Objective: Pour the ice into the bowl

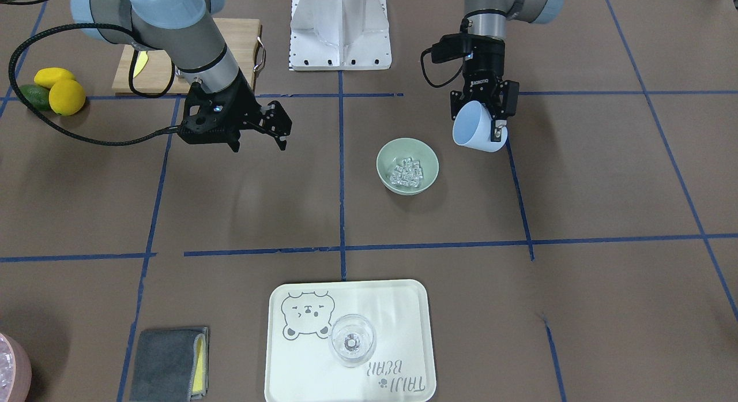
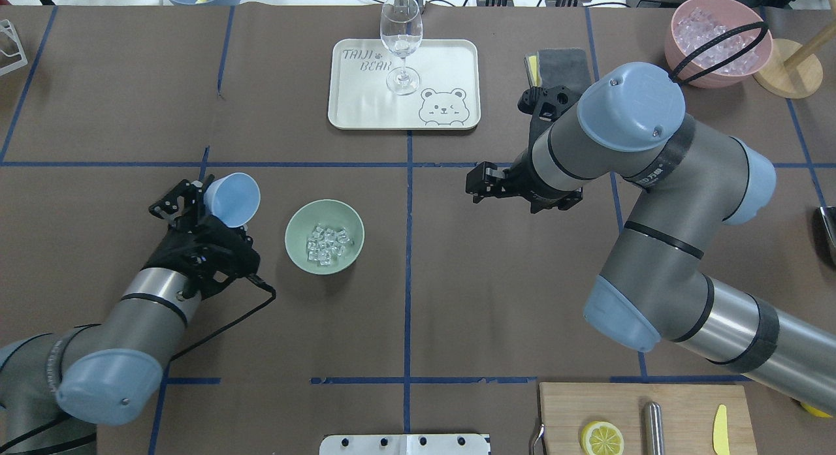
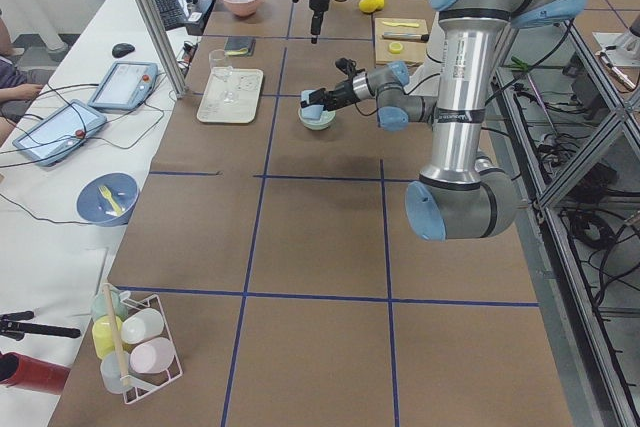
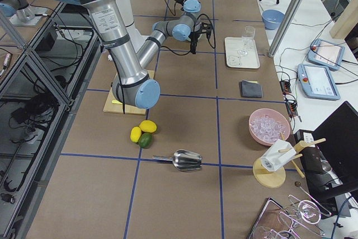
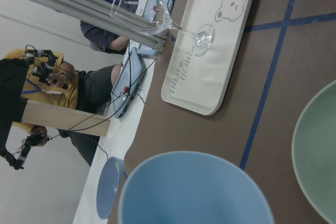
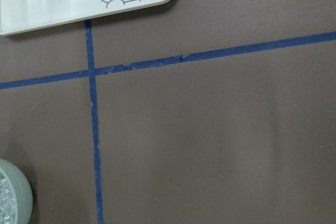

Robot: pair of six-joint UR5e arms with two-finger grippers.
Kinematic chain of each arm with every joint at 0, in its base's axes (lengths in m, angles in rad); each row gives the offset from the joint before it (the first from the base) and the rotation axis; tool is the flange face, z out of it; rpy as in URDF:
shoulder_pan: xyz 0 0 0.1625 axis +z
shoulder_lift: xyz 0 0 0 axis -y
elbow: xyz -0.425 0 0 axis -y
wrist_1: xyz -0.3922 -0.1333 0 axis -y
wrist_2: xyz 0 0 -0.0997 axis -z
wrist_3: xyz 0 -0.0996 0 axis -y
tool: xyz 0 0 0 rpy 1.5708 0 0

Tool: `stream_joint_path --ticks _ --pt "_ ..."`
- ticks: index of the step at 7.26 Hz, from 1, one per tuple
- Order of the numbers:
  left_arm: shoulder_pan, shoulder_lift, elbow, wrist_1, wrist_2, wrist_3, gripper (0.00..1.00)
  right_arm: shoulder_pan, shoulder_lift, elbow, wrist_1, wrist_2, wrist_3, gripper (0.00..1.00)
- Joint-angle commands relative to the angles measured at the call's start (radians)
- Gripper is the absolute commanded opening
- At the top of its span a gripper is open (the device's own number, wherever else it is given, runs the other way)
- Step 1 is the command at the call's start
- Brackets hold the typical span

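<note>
Fingers of the left gripper (image 1: 483, 118) clamp the wall of a blue cup (image 1: 471, 128), which hangs tilted in the air just beside the bowl (image 1: 385, 160), not over it. The ice (image 1: 406, 172) lies heaped inside the bowl, so the pour looks done. The right gripper (image 1: 275, 125) hovers spread and empty, well apart from the bowl. The risk is in the set-down: a cup tilted this far could topple on release, or a careless swing could clip the bowl's rim and scatter cubes. The left wrist view shows no cubes in the visible part of the cup's inside; the front view leaves that unclear.
</note>
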Motion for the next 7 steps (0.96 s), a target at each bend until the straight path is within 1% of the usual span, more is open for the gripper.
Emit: stream_joint_path --ticks 1,2,3,4,5,6,7 --pt "-0.008 0.228 0.03 -0.376 -0.005 -0.044 0.0 -0.005 0.002 0.0 0.0 0.001 0.016 1.0" --pt "-0.012 0.293 0.073 -0.523 -0.026 -0.084 0.0 -0.007 0.005 0.001 0.0 0.001 0.023 1.0" --pt "-0.033 0.338 0.099 -0.593 -0.12 -0.172 0.0 -0.007 0.006 0.001 0.0 0.001 0.023 1.0" --pt "-0.053 0.35 0.131 -0.638 -0.202 -0.258 0.0 -0.008 0.006 0.001 0.0 0.0 0.023 1.0" --pt "-0.072 0.351 0.154 -0.646 -0.219 -0.329 0.0 -0.01 0.006 0.0 0.0 0.0 0.023 1.0" --pt "-0.074 0.354 0.165 -0.653 -0.204 -0.437 0.0 -0.013 0.006 0.0 0.0 0.0 0.025 1.0" --pt "-0.077 0.357 0.184 -0.669 -0.2 -0.495 0.0 -0.018 0.008 0.0 0.0 0.0 0.026 1.0"
